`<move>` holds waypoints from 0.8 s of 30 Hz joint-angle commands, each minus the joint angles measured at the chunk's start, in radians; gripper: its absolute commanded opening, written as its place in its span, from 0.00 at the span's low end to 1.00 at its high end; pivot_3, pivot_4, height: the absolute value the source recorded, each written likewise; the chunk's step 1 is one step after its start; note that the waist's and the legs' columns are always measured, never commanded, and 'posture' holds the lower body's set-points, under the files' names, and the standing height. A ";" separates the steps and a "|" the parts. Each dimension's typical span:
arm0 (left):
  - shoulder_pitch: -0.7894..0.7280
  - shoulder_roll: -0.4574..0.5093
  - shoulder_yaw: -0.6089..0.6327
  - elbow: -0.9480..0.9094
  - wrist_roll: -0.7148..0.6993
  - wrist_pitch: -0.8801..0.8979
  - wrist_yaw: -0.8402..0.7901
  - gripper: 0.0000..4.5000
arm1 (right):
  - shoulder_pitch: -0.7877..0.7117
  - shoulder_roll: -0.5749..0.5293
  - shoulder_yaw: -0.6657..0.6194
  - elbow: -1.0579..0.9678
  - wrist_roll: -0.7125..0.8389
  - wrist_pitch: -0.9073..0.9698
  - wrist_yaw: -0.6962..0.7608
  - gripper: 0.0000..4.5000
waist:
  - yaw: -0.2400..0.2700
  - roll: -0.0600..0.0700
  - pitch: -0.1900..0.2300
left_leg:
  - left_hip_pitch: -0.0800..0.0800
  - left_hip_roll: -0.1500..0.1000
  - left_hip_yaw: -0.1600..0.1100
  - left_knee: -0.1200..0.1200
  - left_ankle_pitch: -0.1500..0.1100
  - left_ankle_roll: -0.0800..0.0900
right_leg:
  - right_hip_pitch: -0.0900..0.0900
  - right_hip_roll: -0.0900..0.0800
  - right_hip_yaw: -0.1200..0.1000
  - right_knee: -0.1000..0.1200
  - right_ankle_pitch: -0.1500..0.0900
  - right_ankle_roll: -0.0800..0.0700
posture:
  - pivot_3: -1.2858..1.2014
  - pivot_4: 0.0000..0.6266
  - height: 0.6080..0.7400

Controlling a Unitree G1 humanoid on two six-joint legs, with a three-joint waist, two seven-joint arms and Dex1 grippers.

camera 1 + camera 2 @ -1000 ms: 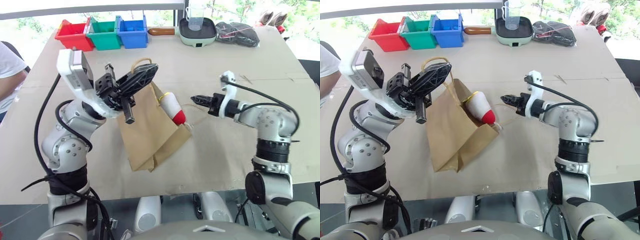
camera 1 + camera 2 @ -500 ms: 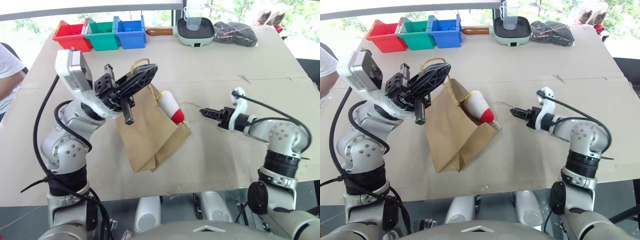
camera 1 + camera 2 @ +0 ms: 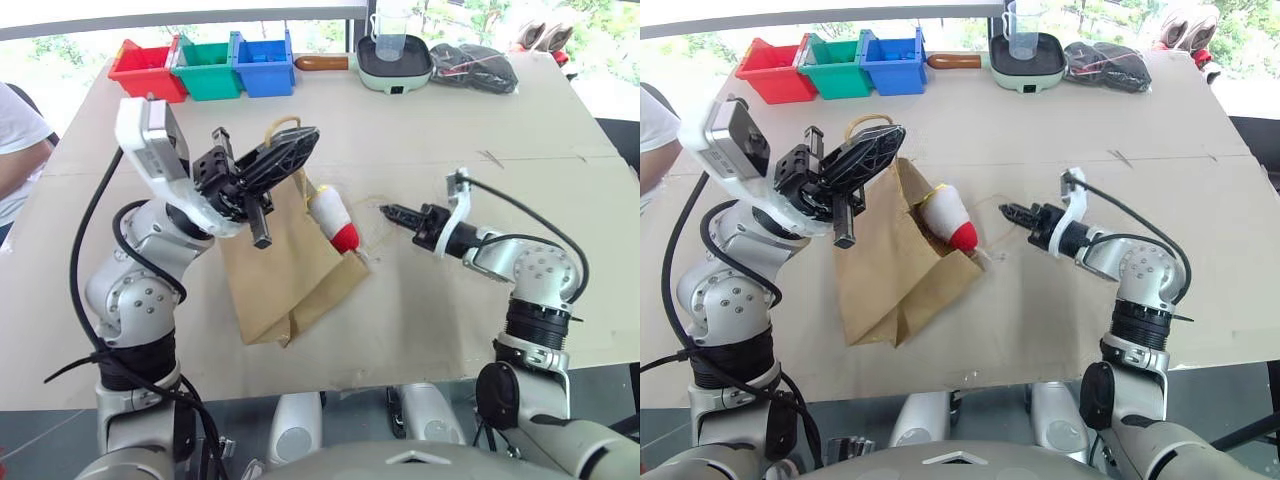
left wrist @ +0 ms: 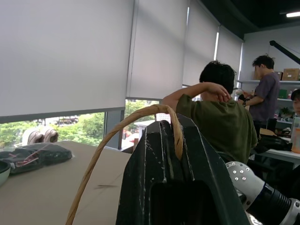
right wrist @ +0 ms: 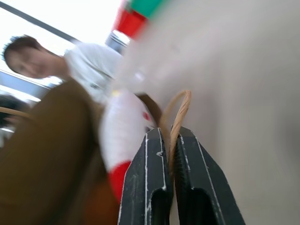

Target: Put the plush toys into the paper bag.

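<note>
The brown paper bag (image 3: pixel 280 285) hangs tilted over the table, its lower end resting on the tabletop. My left gripper (image 3: pixel 305 138) is shut on one loop handle (image 4: pixel 123 133) and holds that side up. A white conical plush toy (image 3: pixel 330 212) with a red end pokes out of the bag's mouth. Just right of the toy, my right gripper (image 3: pixel 386 210) points left, shut on the bag's other loop handle (image 5: pixel 182 108). In the right wrist view the toy (image 5: pixel 123 136) lies right beside the fingers (image 5: pixel 153 178).
Red (image 3: pixel 147 70), green (image 3: pixel 208 66) and blue (image 3: pixel 265 62) bins line the table's far left edge. A pale green pan (image 3: pixel 394 62) holding a clear cup and a black bundle (image 3: pixel 472 66) sit at the far right. A person's white sleeve (image 3: pixel 18 140) is at the left.
My right gripper drew away to the right, then came back left toward the bag's mouth and is now shut on the loop handle. The bag's lower end has swung left.
</note>
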 commanded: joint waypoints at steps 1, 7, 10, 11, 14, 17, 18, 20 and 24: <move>-0.040 0.031 0.042 0.043 0.009 -0.017 0.001 0.00 | -0.062 -0.002 -0.069 -0.104 0.201 -0.023 -0.019 0.00 | -0.001 0.000 0.000 | 0.000 0.000 0.000 0.000 0.000 0.000 | 0.000 0.000 0.000 0.000 0.000 0.000 | 0.52 0.24 1.00; -0.177 0.106 0.058 0.287 0.110 -0.065 -0.059 0.00 | -0.225 -0.102 -0.063 -0.247 0.527 -0.092 -0.265 0.00 | -0.001 0.003 0.002 | 0.000 0.000 0.000 0.000 0.000 0.000 | -0.001 0.001 0.000 0.000 0.000 0.000 | 0.52 0.24 1.00; -0.167 0.112 -0.029 0.378 0.247 -0.120 -0.091 0.00 | -0.181 -0.175 -0.005 -0.267 0.509 -0.107 -0.326 0.00 | -0.001 -0.001 0.000 | 0.000 0.000 0.000 -0.002 0.000 0.000 | -0.001 0.001 0.000 -0.001 0.000 0.000 | 0.52 0.24 1.00; -0.169 0.097 -0.040 0.402 0.266 -0.133 -0.088 0.00 | -0.170 -0.191 0.008 -0.273 0.522 -0.120 -0.341 0.00 | 0.001 -0.001 -0.001 | 0.001 0.000 0.000 -0.003 0.000 0.000 | 0.000 0.001 0.000 -0.002 0.000 0.000 | 0.52 0.24 1.00; -0.220 0.055 -0.041 0.461 0.275 -0.127 -0.060 0.00 | -0.147 -0.235 0.056 -0.287 0.500 -0.157 -0.368 0.00 | 0.002 0.000 0.001 | -0.001 0.000 0.000 -0.003 0.000 0.000 | -0.002 0.000 0.000 -0.002 0.000 0.000 | 0.52 0.24 1.00; -0.251 0.042 -0.076 0.510 0.341 -0.159 -0.076 0.00 | -0.113 -0.273 0.101 -0.291 0.468 -0.190 -0.366 0.00 | 0.001 -0.001 0.001 | -0.006 0.000 0.000 -0.002 0.000 0.000 | -0.006 0.001 0.000 0.000 0.000 0.000 | 0.52 0.24 1.00; -0.263 0.038 -0.076 0.515 0.348 -0.168 -0.079 0.00 | -0.122 -0.281 0.108 -0.292 0.478 -0.206 -0.381 0.00 | 0.000 -0.001 0.001 | -0.006 0.000 0.000 -0.002 0.000 0.000 | -0.006 0.001 0.001 0.000 0.000 0.000 | 0.52 0.24 1.00; -0.313 0.032 -0.056 0.528 0.328 -0.151 -0.074 0.00 | -0.183 -0.298 0.108 -0.286 0.511 -0.238 -0.431 0.00 | -0.001 0.000 0.001 | -0.006 0.000 0.000 -0.002 0.000 0.000 | -0.007 0.001 0.001 0.000 0.000 0.000 | 0.52 0.24 1.00; -0.367 0.040 -0.048 0.602 0.355 -0.168 -0.090 0.00 | -0.188 -0.346 0.127 -0.272 0.511 -0.254 -0.477 0.00 | 0.000 -0.002 0.000 | -0.007 0.000 0.000 -0.002 0.000 0.001 | -0.008 0.001 0.001 0.000 0.000 0.000 | 0.52 0.24 1.00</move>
